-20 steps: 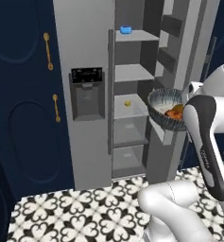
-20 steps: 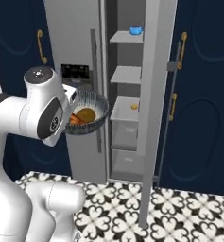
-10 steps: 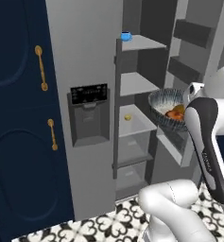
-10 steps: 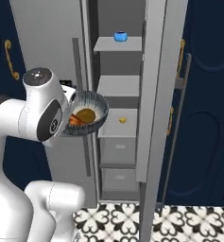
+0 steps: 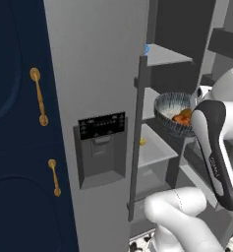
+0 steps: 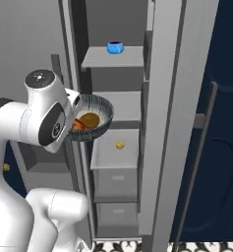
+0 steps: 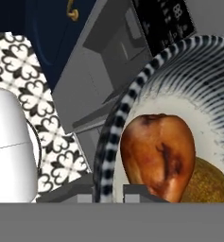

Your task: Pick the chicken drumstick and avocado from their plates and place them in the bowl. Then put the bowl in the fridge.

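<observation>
Open grey steel fridge behind; gripper clamps striped dark-rimmed bowl holding glossy reddish-brown drumstick, avocado.

bowl x1 | drumstick x1 | avocado x1 | blue cup x1 | fridge x1

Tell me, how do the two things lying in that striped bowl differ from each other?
The chicken drumstick is glossy reddish-brown with dark seared patches; the avocado is a duller yellow-brown. In the hand view the drumstick shows nearly whole, while the avocado peeks out from behind it at the edge. Both lie touching in the bowl, held up before the open fridge.
</observation>
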You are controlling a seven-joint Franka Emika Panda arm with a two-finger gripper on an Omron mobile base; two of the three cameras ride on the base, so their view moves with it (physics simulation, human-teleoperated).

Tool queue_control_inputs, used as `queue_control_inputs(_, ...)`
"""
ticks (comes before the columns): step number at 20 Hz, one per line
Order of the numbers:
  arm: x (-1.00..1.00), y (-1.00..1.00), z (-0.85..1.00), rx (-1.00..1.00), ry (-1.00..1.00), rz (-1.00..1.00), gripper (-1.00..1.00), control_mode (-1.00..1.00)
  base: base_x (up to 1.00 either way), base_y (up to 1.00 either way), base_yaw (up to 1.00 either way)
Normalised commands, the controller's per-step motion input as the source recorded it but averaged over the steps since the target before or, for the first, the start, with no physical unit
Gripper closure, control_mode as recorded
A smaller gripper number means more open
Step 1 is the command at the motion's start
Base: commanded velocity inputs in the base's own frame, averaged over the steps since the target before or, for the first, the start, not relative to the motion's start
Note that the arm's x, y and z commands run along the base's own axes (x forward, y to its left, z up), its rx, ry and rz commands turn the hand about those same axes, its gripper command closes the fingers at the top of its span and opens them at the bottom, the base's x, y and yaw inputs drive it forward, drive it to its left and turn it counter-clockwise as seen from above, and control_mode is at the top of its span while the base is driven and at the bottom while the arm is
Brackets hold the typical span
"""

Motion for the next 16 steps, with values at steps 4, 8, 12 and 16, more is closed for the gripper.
queue_control_inputs(4,0.0,0.0,0.0,0.0,0.0,0.0,1.0,1.0,0.03,-0.49,-0.07)
queue_control_inputs(8,0.0,0.0,0.0,0.0,0.0,0.0,1.0,1.0,0.23,-0.22,-0.05)
queue_control_inputs(12,0.0,0.0,0.0,0.0,0.0,0.0,1.0,1.0,0.65,0.0,0.0)
queue_control_inputs(16,0.0,0.0,0.0,0.0,0.0,0.0,1.0,1.0,0.56,0.0,-0.02)
